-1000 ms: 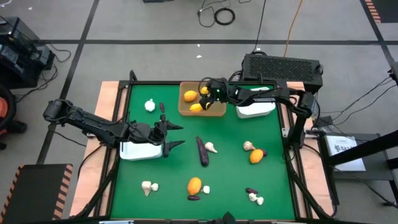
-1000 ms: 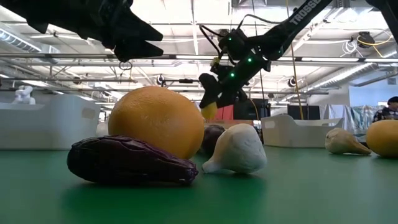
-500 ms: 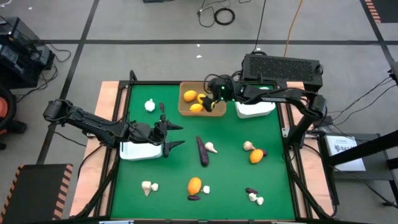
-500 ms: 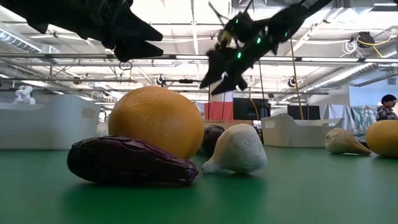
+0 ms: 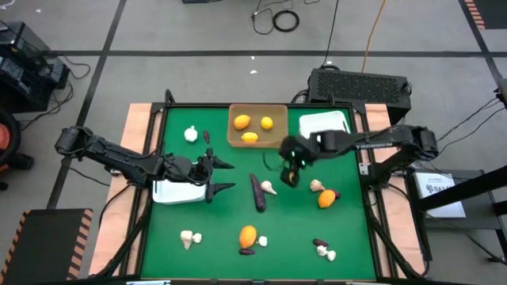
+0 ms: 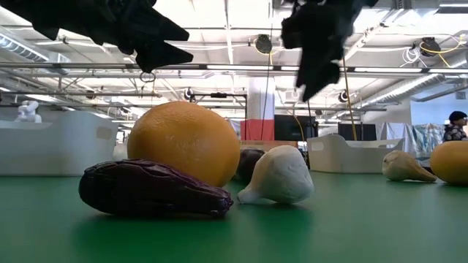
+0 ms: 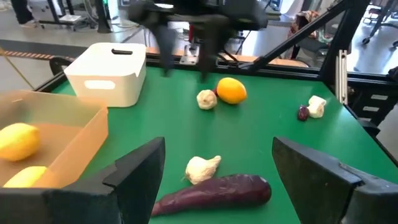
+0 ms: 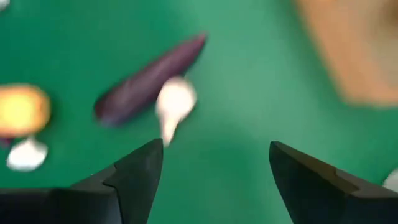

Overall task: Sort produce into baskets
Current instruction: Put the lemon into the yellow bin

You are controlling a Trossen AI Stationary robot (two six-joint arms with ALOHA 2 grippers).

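Note:
My right gripper point(image 5: 290, 176) hangs open above the table's middle, tipped downward, just beyond a long purple eggplant point(image 8: 149, 78) and a garlic bulb point(image 8: 174, 102) lying on the green mat. My left gripper point(image 5: 218, 176) stands open and empty at the right end of the left white basket point(image 5: 170, 192), pointing toward the same eggplant point(image 7: 214, 193) and garlic point(image 7: 202, 168). The tan basket point(image 5: 279, 141) at the far middle holds three yellow and orange fruits. A second white basket point(image 5: 325, 124) sits at the far right.
Loose on the mat lie oranges point(image 5: 248, 235) point(image 5: 327, 199), garlic bulbs point(image 5: 191, 134) point(image 5: 188, 237) point(image 5: 317, 186) point(image 5: 329, 253) and small purple pieces point(image 5: 207, 136) point(image 5: 247, 252) point(image 5: 320, 243). A raised rail frames the table. In the low view the orange point(image 6: 184, 142) sits close to the camera.
My right gripper has let go of a yellow fruit over the tan basket, where it now lies. It has then swung toward the table's near edge and to the middle, tipping downward above the eggplant and garlic.

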